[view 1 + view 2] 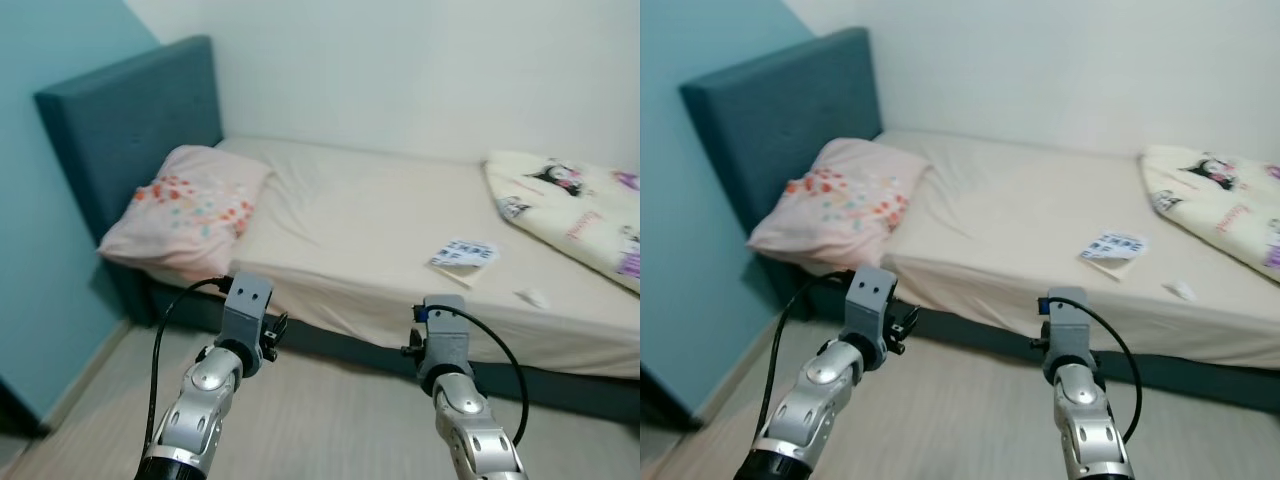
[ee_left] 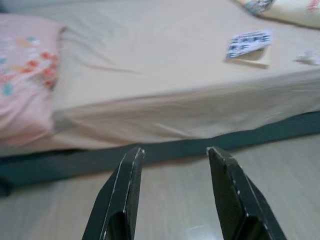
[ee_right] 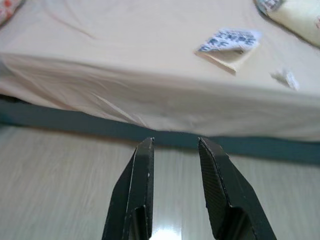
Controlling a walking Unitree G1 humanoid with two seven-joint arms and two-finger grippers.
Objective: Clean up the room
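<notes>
A bed [image 1: 350, 215] with a cream sheet stands before me. On it lie a pink flowered pillow [image 1: 190, 205] at the left, a small blue-and-white booklet [image 1: 464, 254] toward the right, and a white crumpled scrap [image 1: 533, 297] near the front edge. A cartoon-print blanket [image 1: 580, 205] is bunched at the far right. My left gripper [image 2: 175, 150] is open over the floor, pointing at the bed's side, nothing between its fingers. My right gripper [image 3: 175, 141] is open too, aimed below the booklet [image 3: 229, 44] and the scrap [image 3: 285, 78].
A dark teal headboard [image 1: 120, 120] stands at the bed's left end against a teal wall [image 1: 40, 220]. Pale wood floor [image 1: 330, 410] lies between me and the bed's dark base. A white wall runs behind the bed.
</notes>
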